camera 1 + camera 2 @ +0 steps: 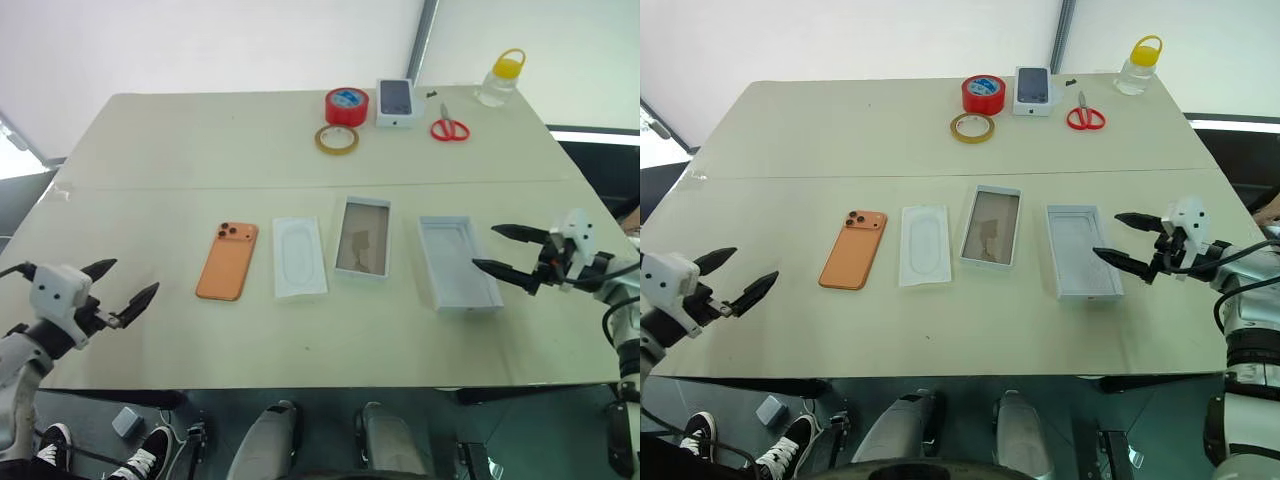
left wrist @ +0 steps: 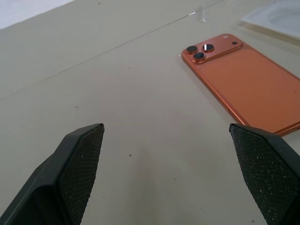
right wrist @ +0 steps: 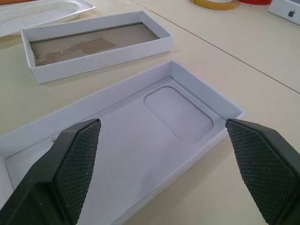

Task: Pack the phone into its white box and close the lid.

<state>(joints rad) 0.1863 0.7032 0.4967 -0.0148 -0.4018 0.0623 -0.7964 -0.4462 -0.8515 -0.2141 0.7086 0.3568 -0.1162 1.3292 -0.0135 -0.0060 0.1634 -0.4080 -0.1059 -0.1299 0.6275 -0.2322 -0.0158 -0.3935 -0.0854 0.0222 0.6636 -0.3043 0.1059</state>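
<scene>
The orange phone [image 1: 228, 260] lies face down on the beige table [image 1: 200, 150], camera cluster at its far end. My left gripper [image 1: 128, 280] hovers open near the table's front left edge, well short of the phone [image 2: 243, 84], nothing between its fingers. The white box's lid lies open side up at the right, with a rounded recess in its floor [image 3: 178, 115]. My right gripper [image 1: 484, 247] is open just beside the lid's right wall, pointing at it. A second white tray [image 1: 362, 237] with a grey-brown floor, apparently the box's base, lies left of the lid.
A white moulded insert [image 1: 299, 257] lies between phone and box base. At the table's far side are a red tape roll [image 1: 346, 105], a yellowish tape roll [image 1: 337, 139], a small white box printed with a phone [image 1: 396, 102], red scissors [image 1: 450, 127] and a yellow-capped bottle [image 1: 501, 78].
</scene>
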